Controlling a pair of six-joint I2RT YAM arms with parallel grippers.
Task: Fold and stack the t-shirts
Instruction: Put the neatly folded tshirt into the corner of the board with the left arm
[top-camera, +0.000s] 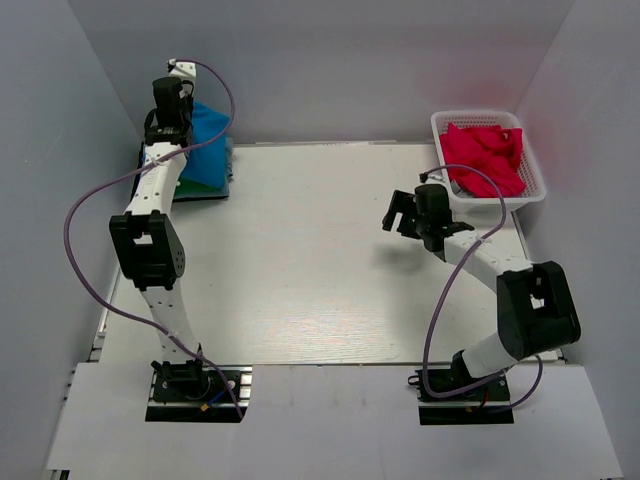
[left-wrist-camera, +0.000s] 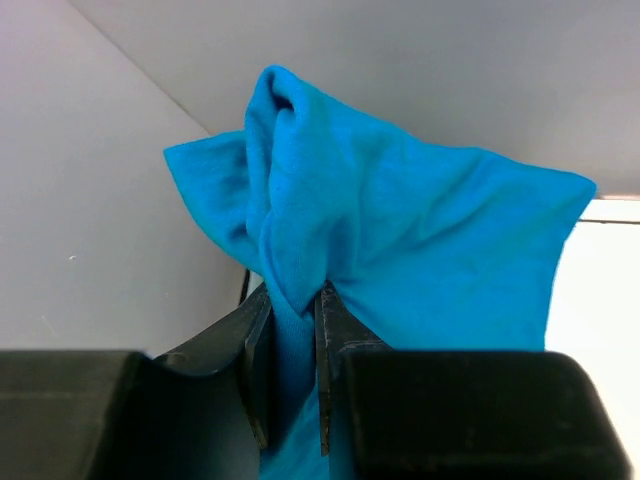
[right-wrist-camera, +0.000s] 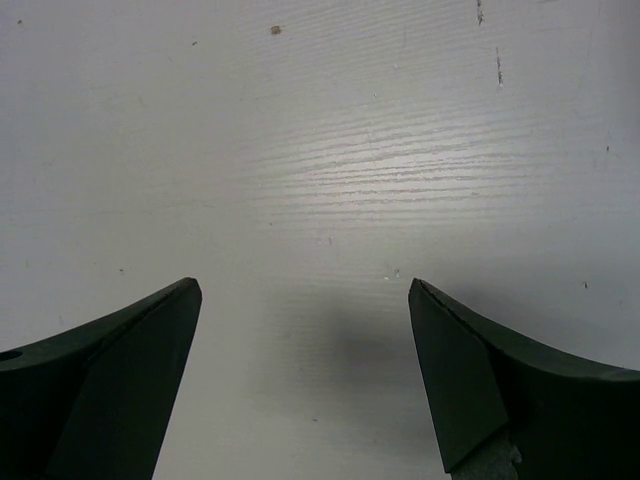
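My left gripper (top-camera: 178, 128) is at the far left corner, shut on a fold of the bright blue t-shirt (top-camera: 207, 143). In the left wrist view the blue t-shirt (left-wrist-camera: 400, 240) bunches up out of the gripper (left-wrist-camera: 295, 300). Under it lies a green t-shirt (top-camera: 228, 178) on a dark one; only their edges show. Crimson-pink t-shirts (top-camera: 485, 157) lie crumpled in the white mesh basket (top-camera: 532, 185) at the far right. My right gripper (top-camera: 400, 215) is open and empty over bare table, left of the basket; in the right wrist view the gripper (right-wrist-camera: 305, 290) has only table between its fingers.
The white table (top-camera: 320, 260) lies between grey walls on the left, back and right. The left arm's purple cable (top-camera: 85, 250) loops out to the left. The right arm's cable (top-camera: 440, 310) hangs over the near right.
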